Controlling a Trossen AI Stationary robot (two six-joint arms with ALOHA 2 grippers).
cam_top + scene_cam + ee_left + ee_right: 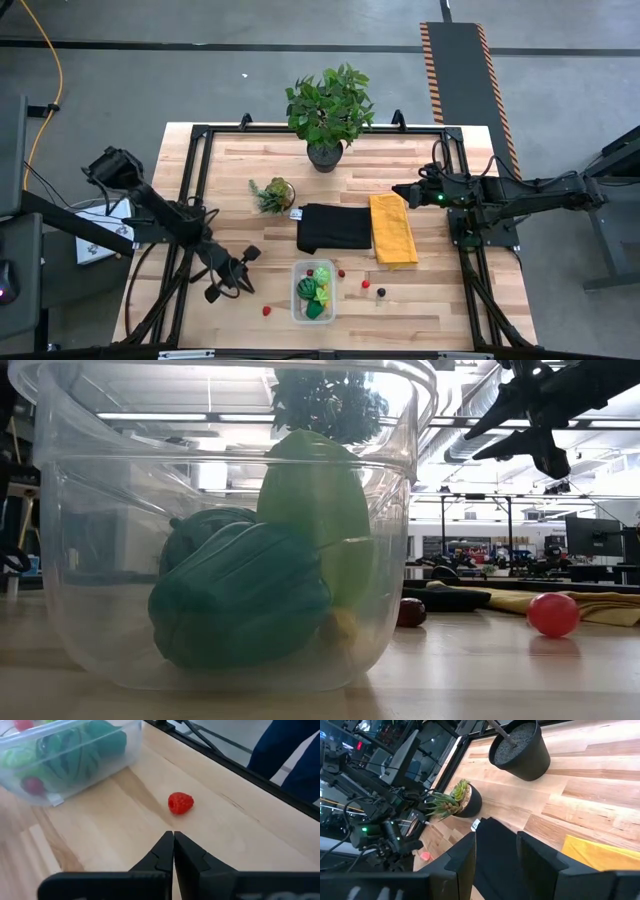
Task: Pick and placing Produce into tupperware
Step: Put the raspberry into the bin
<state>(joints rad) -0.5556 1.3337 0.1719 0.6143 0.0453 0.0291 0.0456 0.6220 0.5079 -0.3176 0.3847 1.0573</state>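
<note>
The clear tupperware [313, 291] stands near the table's front edge and holds green, lime-green and red produce [240, 585]. A red berry [180, 803] lies on the table just ahead of my left gripper [173, 839], which is shut, touches nothing and sits left of the tupperware [65, 755]. In the high view the berry [267, 311] is to the front left of the container. Two red pieces [342, 272] [365, 283] and a dark one [381, 292] lie to its right. My right gripper [495, 852] hangs open above the yellow cloth's far end.
A black cloth [335, 228] and a folded yellow cloth [393, 228] lie mid-table. A small succulent [275, 193] and a large potted plant [328, 105] stand farther back. A black frame rail [190, 200] runs along the table's edges.
</note>
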